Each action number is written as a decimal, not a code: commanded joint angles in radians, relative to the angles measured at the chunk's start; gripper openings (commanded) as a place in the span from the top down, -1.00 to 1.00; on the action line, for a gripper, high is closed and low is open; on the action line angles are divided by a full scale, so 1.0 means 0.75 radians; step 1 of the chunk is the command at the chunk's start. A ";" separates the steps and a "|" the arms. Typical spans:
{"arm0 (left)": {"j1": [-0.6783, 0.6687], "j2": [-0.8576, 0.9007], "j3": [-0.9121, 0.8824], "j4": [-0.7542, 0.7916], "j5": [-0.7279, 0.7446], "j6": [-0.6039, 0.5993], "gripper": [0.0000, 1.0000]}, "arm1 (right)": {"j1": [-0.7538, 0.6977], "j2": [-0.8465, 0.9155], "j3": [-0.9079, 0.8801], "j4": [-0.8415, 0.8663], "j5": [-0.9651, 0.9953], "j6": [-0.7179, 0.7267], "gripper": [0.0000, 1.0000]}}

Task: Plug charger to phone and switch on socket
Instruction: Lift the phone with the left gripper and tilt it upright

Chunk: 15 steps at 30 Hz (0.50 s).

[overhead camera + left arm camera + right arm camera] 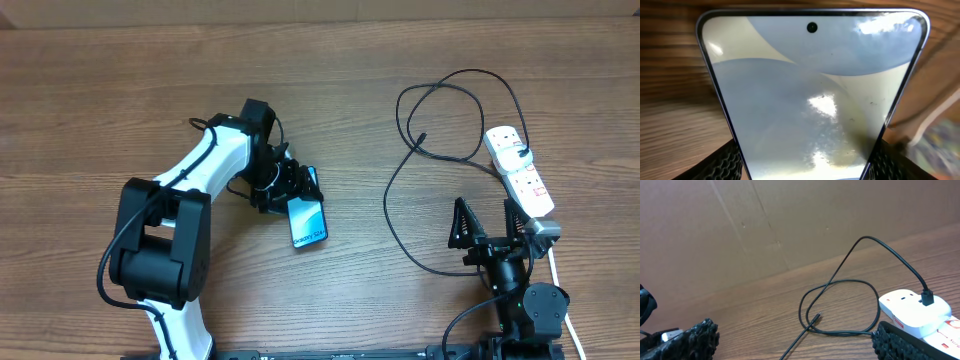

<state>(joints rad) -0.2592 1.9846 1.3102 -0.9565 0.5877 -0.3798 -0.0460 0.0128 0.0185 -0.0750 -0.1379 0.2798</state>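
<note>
Glossy glass phone (pixel 810 100), matt wood-grain table (pixel 100 80), smooth white plastic socket (pixel 522 170), matt black charger (pixel 387 205).

Between the fingers (pixel 725 165) of the left gripper (pixel 293 200), the phone (pixel 308 222), reaching past the tips. Just right of the right gripper (pixel 488 228), the socket (pixel 520 172), perhaps touching its finger. Ahead of that gripper, the charger (pixel 387 205), looped on the table (pixel 100 100) and plugged into the socket's far end.

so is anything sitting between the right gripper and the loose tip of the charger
Nothing visible does. Bare table lies between the open right gripper and the loose connector tip of the charger; only the charger's own loops curve around that spot. The socket lies off to the gripper's right.
</note>
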 commanded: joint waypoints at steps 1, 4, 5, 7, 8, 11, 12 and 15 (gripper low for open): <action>0.030 0.012 0.037 0.005 0.269 0.084 -0.08 | -0.003 -0.013 -0.014 0.006 0.013 -0.010 -1.00; 0.055 0.012 0.037 0.020 0.439 0.111 -0.09 | -0.003 -0.013 -0.014 0.006 0.013 -0.010 -1.00; 0.064 0.012 0.037 0.028 0.506 0.120 -0.10 | -0.003 -0.013 -0.014 0.006 0.013 -0.010 -1.00; 0.077 0.012 0.037 0.040 0.596 0.119 -0.09 | -0.003 -0.013 -0.014 0.006 0.013 -0.010 -1.00; 0.085 0.012 0.037 0.047 0.651 0.120 -0.10 | -0.003 -0.013 -0.014 0.006 0.013 -0.010 -0.99; 0.102 0.012 0.037 0.064 0.789 0.119 -0.09 | -0.003 -0.013 -0.014 0.006 0.013 -0.010 -1.00; 0.110 0.012 0.037 0.076 0.874 0.118 -0.10 | -0.003 -0.013 -0.014 0.006 0.013 -0.010 -1.00; 0.112 0.012 0.037 0.104 0.984 0.117 -0.11 | -0.003 -0.013 -0.014 0.006 0.013 -0.010 -1.00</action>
<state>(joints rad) -0.1814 1.9846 1.3106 -0.8898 1.1160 -0.3134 -0.0460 0.0128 0.0185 -0.0746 -0.1375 0.2794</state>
